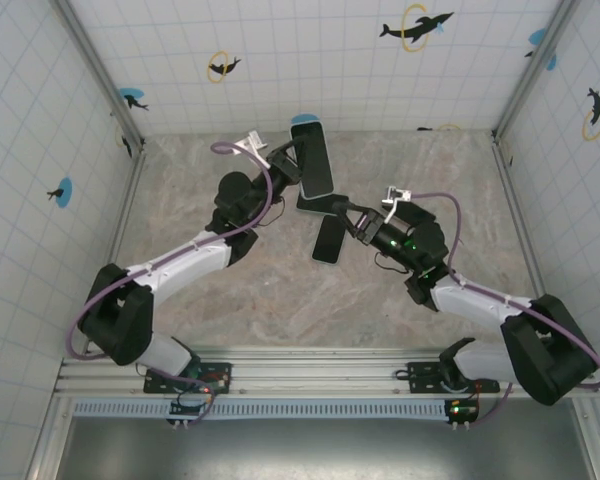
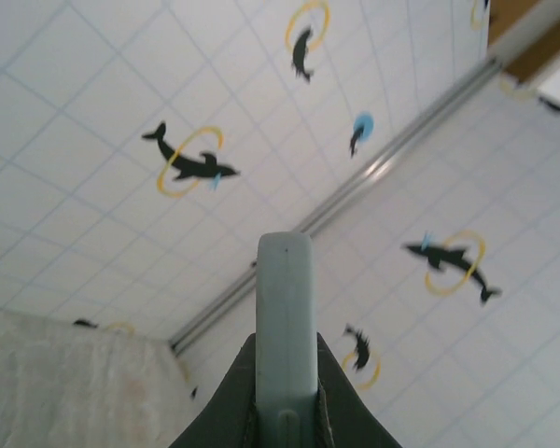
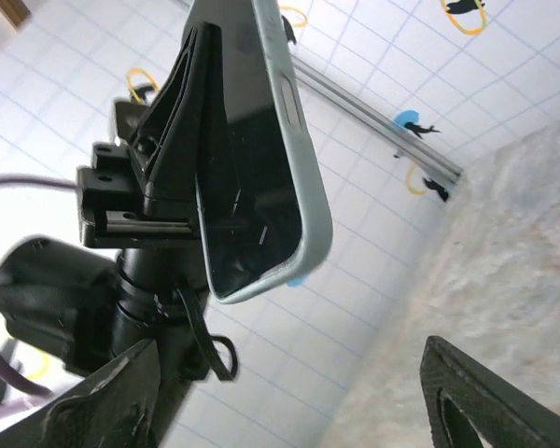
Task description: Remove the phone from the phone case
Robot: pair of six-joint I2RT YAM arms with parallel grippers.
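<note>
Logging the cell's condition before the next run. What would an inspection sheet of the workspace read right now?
Surface: marbled table, looks clean.
Job's things: phone case held up off the table; dark phone still in it.
Clutter: other dark phone-like things lying flat on the table.
Grippers: left gripper shut on the phone case; right gripper open, by the phone.
Cables: purple cable looping along each arm.
Surroundings: tiled walls with dolphin stickers.
</note>
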